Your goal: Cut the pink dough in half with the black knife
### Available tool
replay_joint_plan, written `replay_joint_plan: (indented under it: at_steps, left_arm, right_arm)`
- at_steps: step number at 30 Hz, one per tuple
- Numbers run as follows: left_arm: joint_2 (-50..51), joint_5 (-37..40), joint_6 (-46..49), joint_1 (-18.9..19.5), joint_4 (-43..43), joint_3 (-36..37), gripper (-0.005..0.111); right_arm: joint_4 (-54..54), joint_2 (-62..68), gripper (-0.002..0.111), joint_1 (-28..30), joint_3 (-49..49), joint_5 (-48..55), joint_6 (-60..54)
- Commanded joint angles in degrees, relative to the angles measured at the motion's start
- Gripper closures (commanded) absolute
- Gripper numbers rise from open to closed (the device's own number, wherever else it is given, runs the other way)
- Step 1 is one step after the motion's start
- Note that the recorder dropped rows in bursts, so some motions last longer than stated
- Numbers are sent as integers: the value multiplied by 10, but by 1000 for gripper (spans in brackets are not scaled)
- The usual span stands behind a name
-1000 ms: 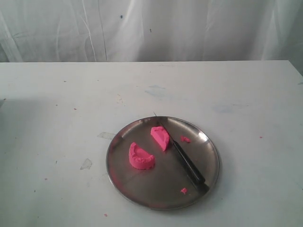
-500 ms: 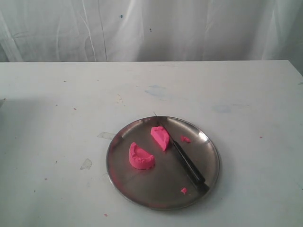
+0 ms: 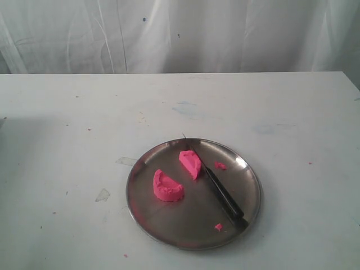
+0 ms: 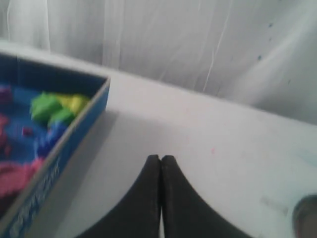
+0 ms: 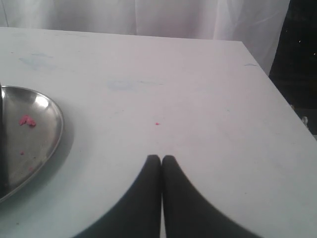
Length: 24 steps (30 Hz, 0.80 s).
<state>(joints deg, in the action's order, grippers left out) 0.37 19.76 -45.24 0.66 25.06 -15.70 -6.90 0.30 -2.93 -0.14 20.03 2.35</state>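
Observation:
The pink dough lies in two half-moon pieces on the steel plate [image 3: 169,225]: one piece [image 3: 167,187] at the plate's left, the other [image 3: 190,163] nearer its far side. The black knife [image 3: 222,194] rests on the plate right of them, tip by the far piece, handle toward the near right rim. Neither arm shows in the exterior view. My left gripper [image 4: 160,157] is shut and empty above bare table. My right gripper [image 5: 161,157] is shut and empty too, with the plate's rim [image 5: 58,124] off to one side.
Small pink crumbs [image 3: 220,166] lie on the plate and on the table. A blue box [image 4: 54,163] with coloured dough lumps stands near the left gripper. The table's edge [image 5: 277,94] runs close by the right gripper. A white curtain [image 3: 180,34] hangs behind.

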Motion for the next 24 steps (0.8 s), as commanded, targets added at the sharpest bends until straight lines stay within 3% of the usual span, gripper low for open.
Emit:
replay_joint_plan:
  at_steps: [1, 6, 10, 19, 24]
  left_arm:
    - [-4, 154, 116, -3, -144, 57, 107]
    - [-4, 88, 179, -3, -178, 146, 107]
    - [-4, -3, 290, -3, -141, 157, 107]
    - [-4, 8, 399, 14, -177, 157, 107]
    - [-4, 9, 401, 22, -176, 157, 107]
  right_arm:
    - [-4, -3, 108, 3, 1, 1, 0]
    - [-4, -3, 108, 3, 1, 0, 0]
    - [-4, -3, 108, 3, 1, 0, 0]
    - [-4, -3, 108, 3, 1, 0, 0]
    - [-4, -3, 108, 3, 1, 0, 0]
